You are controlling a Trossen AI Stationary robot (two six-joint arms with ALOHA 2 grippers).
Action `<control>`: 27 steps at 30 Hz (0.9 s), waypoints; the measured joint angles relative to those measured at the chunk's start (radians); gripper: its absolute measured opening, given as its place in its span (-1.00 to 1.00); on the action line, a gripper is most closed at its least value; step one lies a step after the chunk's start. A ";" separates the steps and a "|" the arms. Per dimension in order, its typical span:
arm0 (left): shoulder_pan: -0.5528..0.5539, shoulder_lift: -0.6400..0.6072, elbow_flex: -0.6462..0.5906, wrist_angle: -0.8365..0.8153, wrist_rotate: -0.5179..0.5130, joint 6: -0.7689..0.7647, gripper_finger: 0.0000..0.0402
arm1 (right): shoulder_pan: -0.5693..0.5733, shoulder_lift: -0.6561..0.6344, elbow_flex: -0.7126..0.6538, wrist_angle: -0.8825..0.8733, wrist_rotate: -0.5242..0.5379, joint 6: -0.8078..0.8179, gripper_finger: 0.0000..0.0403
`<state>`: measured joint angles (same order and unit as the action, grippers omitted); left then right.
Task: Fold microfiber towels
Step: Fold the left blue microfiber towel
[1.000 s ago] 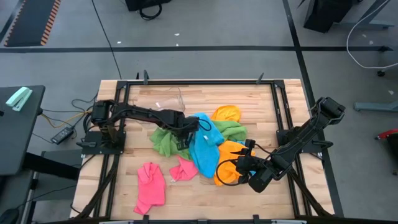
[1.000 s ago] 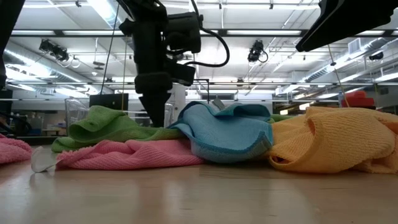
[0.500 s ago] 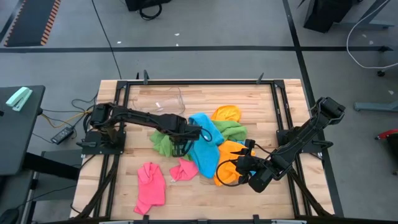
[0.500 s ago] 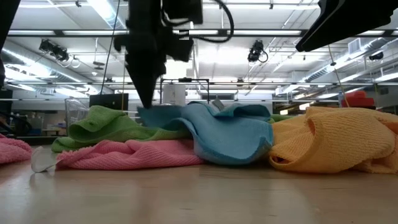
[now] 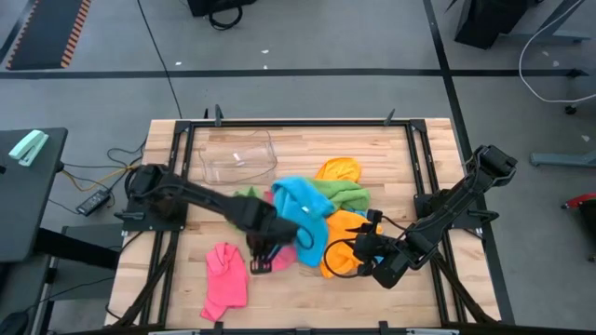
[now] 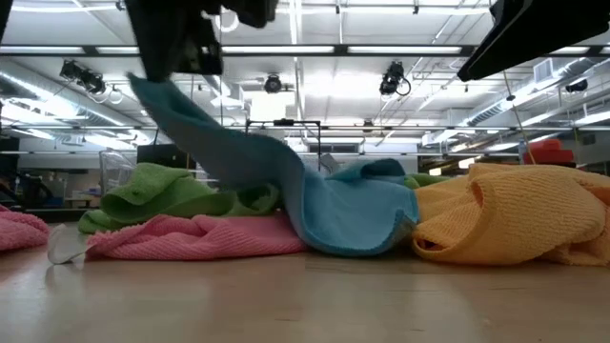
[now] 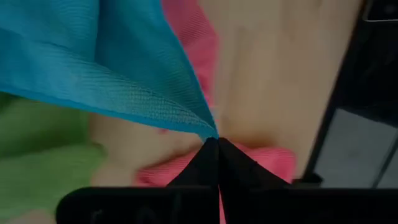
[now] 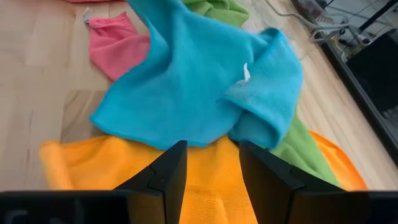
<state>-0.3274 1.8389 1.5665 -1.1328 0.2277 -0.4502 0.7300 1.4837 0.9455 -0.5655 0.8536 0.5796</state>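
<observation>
- Left pincer clenched on 1 corner of the sky-blue microfiber towel, fingers pressed together with the cloth's tip pinched between them.
- Seen from the low camera, blue towel lifted at that corner and sloping down to the heap, its lower part draped over the pile.
- Left pincer placed on the near side of the blue towel, over the small crumpled pink microfiber towel.
- 2nd pink microfiber towel lying flat, farther out to the near left of the blue towel, apart from the heap.
- Green microfiber towel bunched at the far right of the blue towel, partly under it; more green cloth showing at the blue towel's left edge.
- Orange microfiber towel touching the blue towel's right side, partly beneath it; another orange cloth at the far side of the green one.
- Right pincer to the right of the blue towel, above the orange towel, dark fingers parted and holding nothing.
- Clear plastic tub on the wooden table, beyond the blue towel toward the far left.
</observation>
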 joint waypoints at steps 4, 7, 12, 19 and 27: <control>-0.080 0.000 0.000 0.022 0.002 -0.120 -0.98 | 0.002 0.000 0.000 0.022 -0.028 -0.006 -0.22; -0.141 0.000 0.000 0.023 -0.039 -0.197 -0.98 | 0.002 0.000 0.000 0.059 -0.058 -0.034 -0.22; -0.223 0.001 -0.001 0.035 -0.209 -0.273 -0.96 | 0.002 0.000 0.000 0.120 -0.093 -0.067 -0.22; -0.297 0.082 -0.003 0.108 -0.310 -0.315 -0.96 | 0.006 0.000 -0.052 0.173 -0.111 -0.056 -0.22; -0.334 0.176 -0.004 0.205 -0.313 -0.235 -0.98 | 0.006 0.000 -0.112 0.187 -0.134 -0.023 -0.22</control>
<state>-0.6615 2.0146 1.5627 -0.9281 -0.0851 -0.6848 0.7361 1.4837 0.8333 -0.3787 0.7193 0.5561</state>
